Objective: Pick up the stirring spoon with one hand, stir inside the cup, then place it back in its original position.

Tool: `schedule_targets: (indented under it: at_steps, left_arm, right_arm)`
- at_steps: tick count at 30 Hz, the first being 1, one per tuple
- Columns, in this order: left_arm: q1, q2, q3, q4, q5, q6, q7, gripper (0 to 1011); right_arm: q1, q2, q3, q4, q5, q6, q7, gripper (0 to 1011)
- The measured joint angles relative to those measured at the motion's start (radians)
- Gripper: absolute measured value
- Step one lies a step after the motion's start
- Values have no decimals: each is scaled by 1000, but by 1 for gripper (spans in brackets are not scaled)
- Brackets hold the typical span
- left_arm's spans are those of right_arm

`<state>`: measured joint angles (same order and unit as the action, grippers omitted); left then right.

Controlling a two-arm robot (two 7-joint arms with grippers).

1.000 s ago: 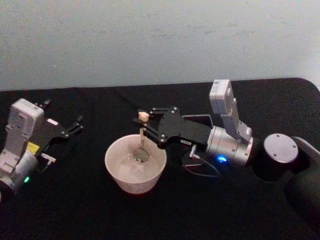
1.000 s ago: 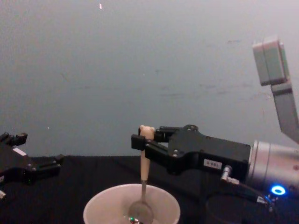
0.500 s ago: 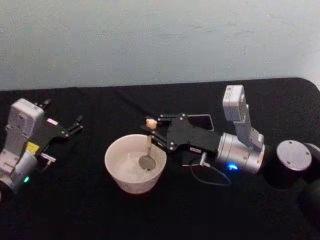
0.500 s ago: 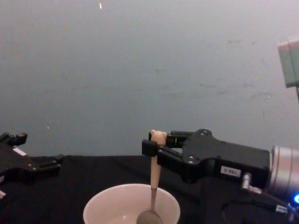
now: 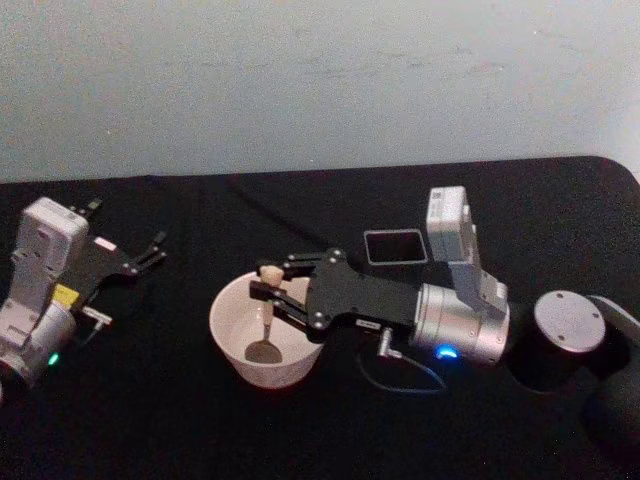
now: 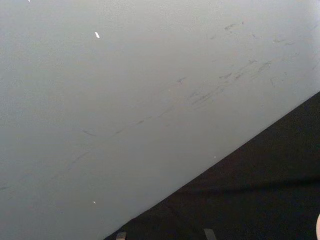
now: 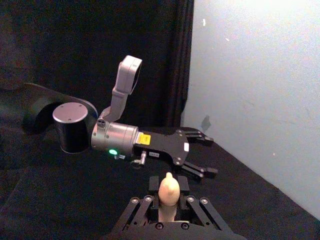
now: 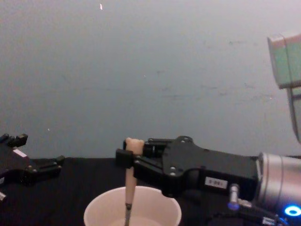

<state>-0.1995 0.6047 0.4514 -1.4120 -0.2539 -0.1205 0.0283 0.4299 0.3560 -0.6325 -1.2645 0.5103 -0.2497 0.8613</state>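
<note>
Right gripper point(image 5: 266, 284) clamped on stirring spoon point(image 5: 267, 324) (handle near upright), bowl inside cup point(image 5: 238, 362). Left gripper point(image 5: 155, 250) parked at left, fingers apart.

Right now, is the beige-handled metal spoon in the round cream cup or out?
In: the beige-handled spoon dips inside the round cream cup, handle held by the right gripper.

The right arm reaches in from the right toward the centre, wrist level. The right gripper point(image 5: 270, 285) has its fingers closed on the stirring spoon point(image 5: 266, 322). The left arm is parked at the left, and the left gripper point(image 5: 150, 253) has its fingers apart.
</note>
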Motion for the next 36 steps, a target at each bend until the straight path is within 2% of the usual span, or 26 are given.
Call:
schedule_targets:
  at_steps: [9, 15, 23, 36]
  left_arm:
    - [0, 0, 0, 0, 0, 0, 0, 1001]
    - [0, 0, 0, 0, 0, 0, 0, 1001]
    - [0, 0, 0, 0, 0, 0, 0, 1001]
    - [0, 0, 0, 0, 0, 0, 0, 1001]
  right_arm:
    - [62, -59, -16, 90, -27, -29, -24, 212]
    - [93, -82, -11, 150, -57, -47, -54, 212]
    - [101, -84, 13, 175, -69, -51, -75, 213]
    - [82, -69, 36, 157, -73, -45, -78, 213]
